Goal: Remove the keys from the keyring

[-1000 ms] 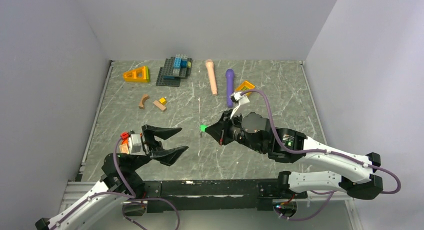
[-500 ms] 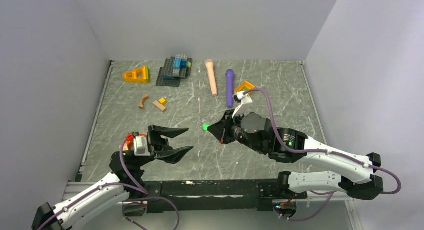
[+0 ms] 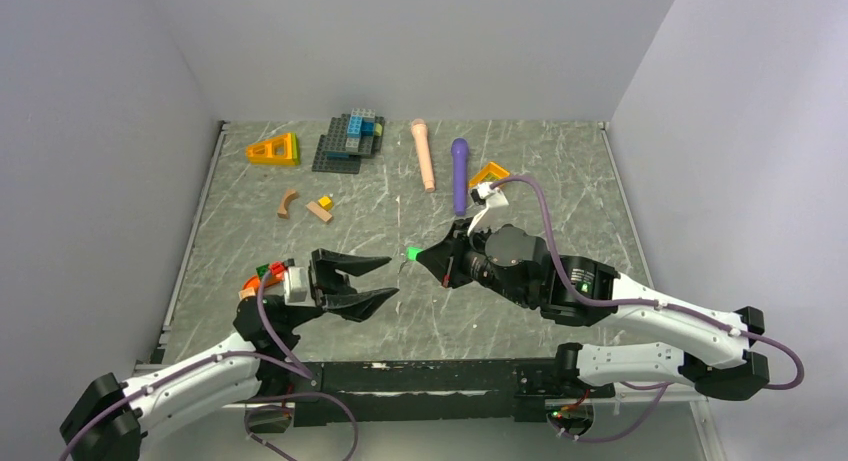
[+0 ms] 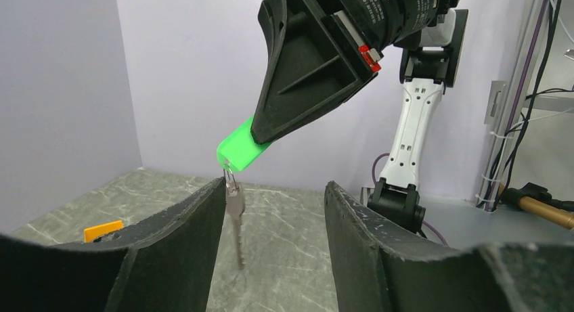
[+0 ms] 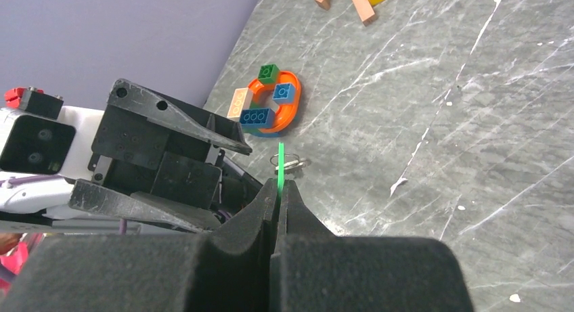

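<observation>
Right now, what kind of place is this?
Probably a robot lab test bench, not a home: a left arm and right arm bolted to a table, plain grey walls boxing it in, toy blocks laid out.

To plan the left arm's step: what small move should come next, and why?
Probably nudge the open left gripper sideways to centre the key in its gap. It hangs from the green tag in the shut right gripper, almost against one finger.

No readable text or labels
</observation>
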Controlling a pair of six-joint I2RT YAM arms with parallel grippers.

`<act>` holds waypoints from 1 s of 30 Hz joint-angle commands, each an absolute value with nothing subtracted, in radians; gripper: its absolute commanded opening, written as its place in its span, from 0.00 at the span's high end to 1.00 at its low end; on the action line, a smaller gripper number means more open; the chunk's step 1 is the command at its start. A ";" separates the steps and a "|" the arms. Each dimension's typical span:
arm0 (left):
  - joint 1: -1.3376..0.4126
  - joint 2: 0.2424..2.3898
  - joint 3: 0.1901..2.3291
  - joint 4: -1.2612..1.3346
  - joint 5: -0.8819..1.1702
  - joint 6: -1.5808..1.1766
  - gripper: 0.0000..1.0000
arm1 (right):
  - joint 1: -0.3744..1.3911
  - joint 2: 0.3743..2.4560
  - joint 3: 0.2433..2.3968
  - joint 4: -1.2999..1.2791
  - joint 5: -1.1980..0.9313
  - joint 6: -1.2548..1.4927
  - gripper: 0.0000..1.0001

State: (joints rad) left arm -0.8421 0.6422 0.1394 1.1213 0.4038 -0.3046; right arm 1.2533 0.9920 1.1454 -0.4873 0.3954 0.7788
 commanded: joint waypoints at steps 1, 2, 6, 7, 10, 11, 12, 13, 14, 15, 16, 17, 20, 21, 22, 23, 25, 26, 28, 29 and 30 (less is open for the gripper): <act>-0.861 0.693 0.158 1.243 0.407 -0.289 0.41 | 1.255 0.962 1.191 -0.494 0.416 0.789 1.00; -0.866 0.705 0.161 1.248 0.406 -0.287 0.42 | 1.255 0.960 1.192 -0.493 0.415 0.789 1.00; -0.882 0.757 0.173 1.282 0.398 -0.277 0.46 | 1.254 0.961 1.196 -0.494 0.412 0.789 1.00; -0.888 0.768 0.177 1.288 0.396 -0.274 0.46 | 1.254 0.963 1.198 -0.494 0.410 0.788 1.00; -0.899 0.795 0.190 1.290 0.385 -0.262 0.49 | 1.254 0.966 1.200 -0.494 0.407 0.789 1.00; -0.902 0.803 0.194 1.293 0.380 -0.258 0.50 | 1.253 0.965 1.200 -0.494 0.405 0.789 1.00; -0.905 0.808 0.195 1.296 0.376 -0.254 0.51 | 1.253 0.964 1.200 -0.493 0.404 0.789 1.00; -0.906 0.812 0.196 1.298 0.370 -0.253 0.52 | 1.255 0.963 1.198 -0.492 0.403 0.789 1.00; -0.906 0.817 0.196 1.303 0.365 -0.250 0.52 | 1.255 0.963 1.197 -0.490 0.399 0.789 1.00; -0.908 0.821 0.196 1.308 0.363 -0.250 0.53 | 1.255 0.962 1.196 -0.486 0.396 0.790 1.00; -0.907 0.825 0.198 1.314 0.362 -0.250 0.53 | 1.256 0.960 1.194 -0.483 0.393 0.790 1.00; -0.907 0.830 0.201 1.315 0.361 -0.250 0.53 | 1.256 0.960 1.193 -0.482 0.390 0.790 1.00; -0.909 0.836 0.209 1.307 0.352 -0.246 0.53 | 1.256 0.958 1.190 -0.480 0.382 0.792 1.00; -0.909 0.836 0.211 1.302 0.346 -0.242 0.52 | 1.257 0.957 1.188 -0.479 0.381 0.793 1.00; -0.907 0.835 0.211 1.296 0.341 -0.238 0.51 | 1.258 0.956 1.186 -0.477 0.378 0.793 1.00; -0.907 0.834 0.214 1.290 0.337 -0.236 0.50 | 1.258 0.954 1.184 -0.475 0.376 0.795 1.00; -0.909 0.835 0.220 1.275 0.334 -0.227 0.50 | 1.259 0.952 1.181 -0.470 0.372 0.795 1.00; -0.908 0.836 0.223 1.269 0.332 -0.226 0.51 | 1.259 0.952 1.180 -0.468 0.369 0.795 1.00; -0.908 0.841 0.229 1.261 0.331 -0.222 0.51 | 1.261 0.951 1.178 -0.469 0.367 0.797 1.00; -0.909 0.844 0.234 1.257 0.328 -0.221 0.51 | 1.261 0.951 1.177 -0.468 0.366 0.797 1.00; -0.908 0.847 0.236 1.254 0.326 -0.219 0.51 | 1.261 0.951 1.176 -0.468 0.366 0.798 1.00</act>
